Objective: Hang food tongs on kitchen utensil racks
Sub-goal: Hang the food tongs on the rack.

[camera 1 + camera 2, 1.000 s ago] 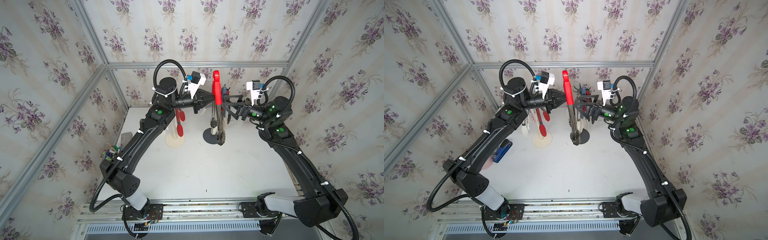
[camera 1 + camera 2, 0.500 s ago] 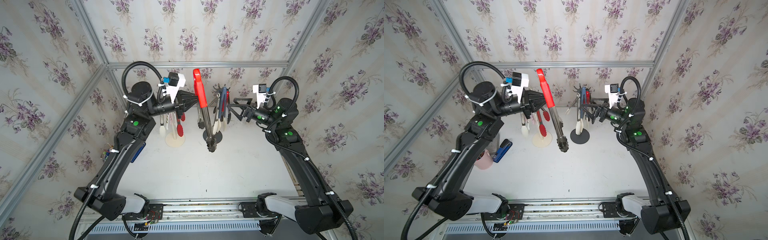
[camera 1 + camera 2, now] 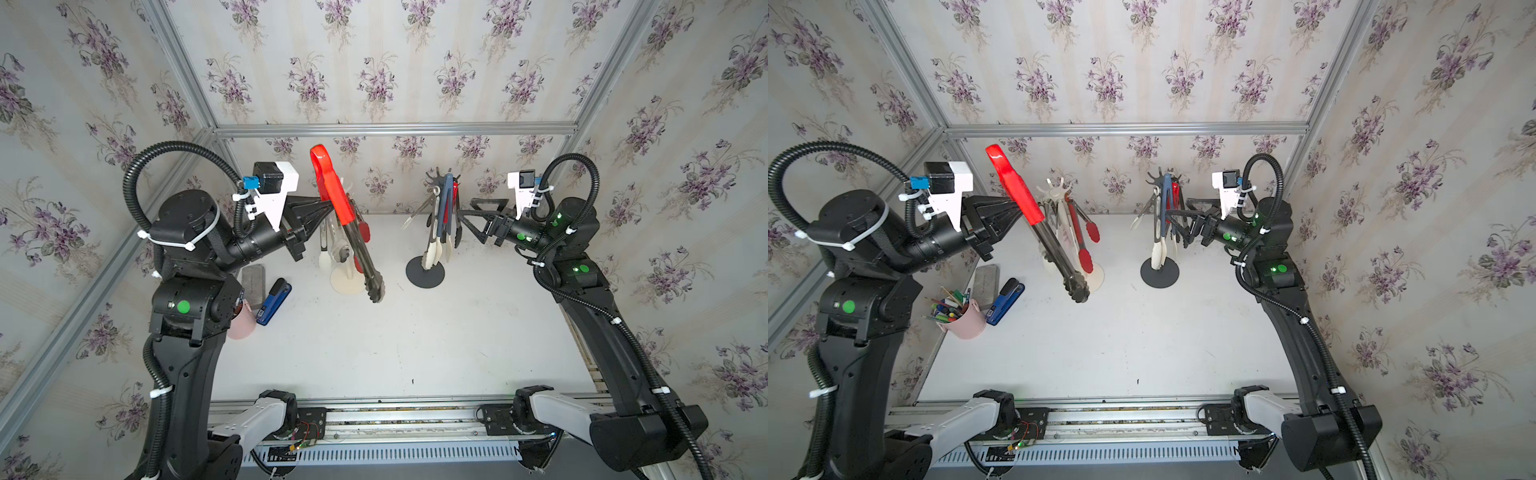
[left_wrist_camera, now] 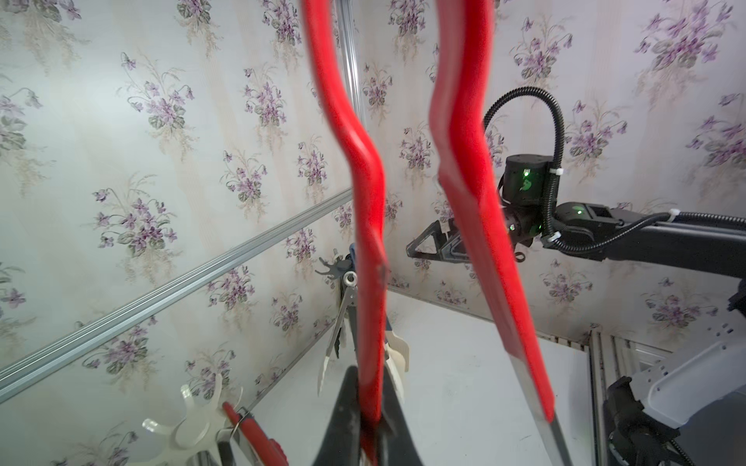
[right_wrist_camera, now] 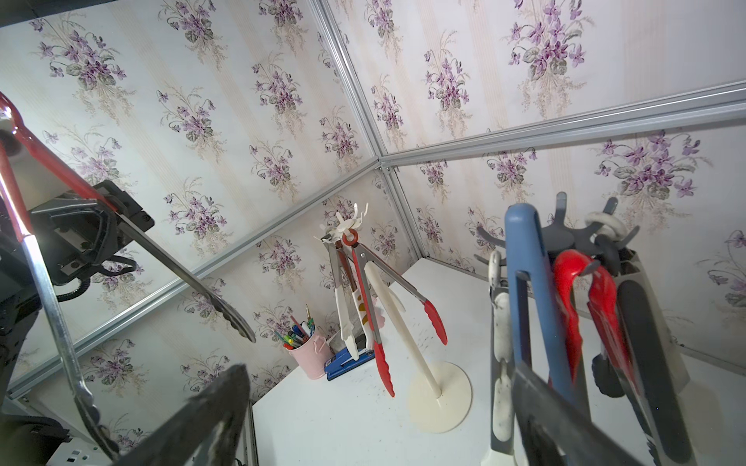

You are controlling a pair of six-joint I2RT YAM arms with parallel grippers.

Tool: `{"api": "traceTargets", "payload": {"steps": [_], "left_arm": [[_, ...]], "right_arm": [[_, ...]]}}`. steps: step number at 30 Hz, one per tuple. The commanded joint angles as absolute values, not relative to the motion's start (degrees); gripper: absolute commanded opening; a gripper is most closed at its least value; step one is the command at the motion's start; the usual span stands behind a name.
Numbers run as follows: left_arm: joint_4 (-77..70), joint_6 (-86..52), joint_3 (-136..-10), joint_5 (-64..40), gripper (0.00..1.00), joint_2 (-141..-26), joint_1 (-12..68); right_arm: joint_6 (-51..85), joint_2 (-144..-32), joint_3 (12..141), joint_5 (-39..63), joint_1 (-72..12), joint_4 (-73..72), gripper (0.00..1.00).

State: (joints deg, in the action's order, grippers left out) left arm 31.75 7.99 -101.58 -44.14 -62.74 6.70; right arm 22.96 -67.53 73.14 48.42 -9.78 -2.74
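Left claw (image 3: pixel 329 206) clenched on red tongs (image 3: pixel 334 195) near the cream rack (image 3: pixel 347 286); right claw (image 3: pixel 466 210) released beside the grey rack (image 3: pixel 424 274).

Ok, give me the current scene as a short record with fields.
left jaws: shut on red-handled tongs, held tilted in the air, not hung
right jaws: open, close beside the dark grey rack
cream rack: a few tongs hanging
dark grey rack: several tongs hanging
clutter: pink pen cup, blue stapler
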Motion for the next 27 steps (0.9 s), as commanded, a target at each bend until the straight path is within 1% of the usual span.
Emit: {"api": "traceTargets", "payload": {"steps": [1, 5, 9, 17, 23, 27], "left_arm": [[42.79, 17.64, -103.61, -39.12, 0.00, -62.58, 4.77], [46.71, 20.95, -105.03, -37.02, 0.00, -63.44, 0.51], [47.66, 22.38, -104.25, -37.79, 0.00, -64.53, -3.93], [47.68, 26.85, -102.43, -41.69, 0.00, -67.01, -10.54], [47.66, 32.90, -100.82, -44.25, 0.00, -70.04, -14.18], [46.06, 36.86, -99.14, -49.44, 0.00, -72.74, -17.62]], "right_arm": [[21.96, -67.59, 73.56, 48.81, -9.75, -3.01, 1.00], [21.07, -67.85, 74.24, 49.13, -9.73, -1.38, 1.00], [20.31, -68.03, 74.62, 49.31, -9.69, -0.29, 1.00], [18.94, -68.46, 75.15, 49.67, -9.67, 1.31, 1.00], [18.99, -70.12, 76.12, 49.72, -9.67, 1.66, 1.00], [18.30, -72.12, 78.30, 50.10, -9.67, 3.67, 1.00]]}}
